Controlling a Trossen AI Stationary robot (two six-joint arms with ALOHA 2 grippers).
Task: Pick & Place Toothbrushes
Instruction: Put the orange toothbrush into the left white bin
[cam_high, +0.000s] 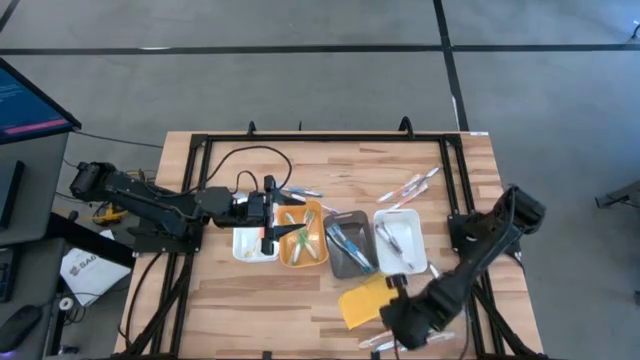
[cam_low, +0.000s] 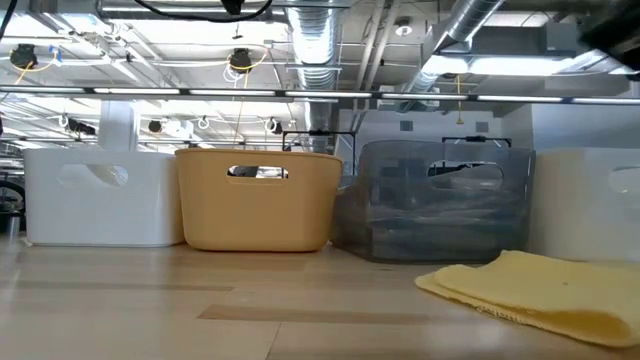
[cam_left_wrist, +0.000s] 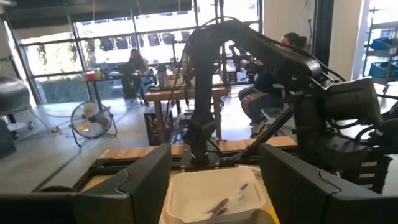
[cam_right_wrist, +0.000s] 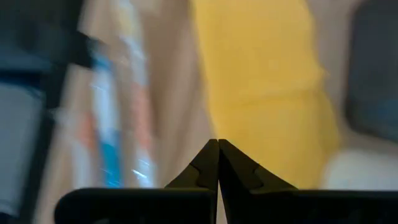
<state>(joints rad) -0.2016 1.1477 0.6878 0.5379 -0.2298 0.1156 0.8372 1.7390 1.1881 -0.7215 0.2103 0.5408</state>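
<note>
Your right hand (cam_high: 412, 322) sits pinched shut and empty at the lower right of the high view, just beside the yellow pad (cam_high: 362, 300), with loose toothbrushes (cam_right_wrist: 115, 134) lying on the table (cam_high: 440, 215) beside it. Open before you descend, straddle one handle, then close. Your left hand (cam_high: 268, 215) hovers open over the orange tray at centre left, holding nothing. More toothbrushes lie in the orange tray (cam_high: 302, 238).
</note>
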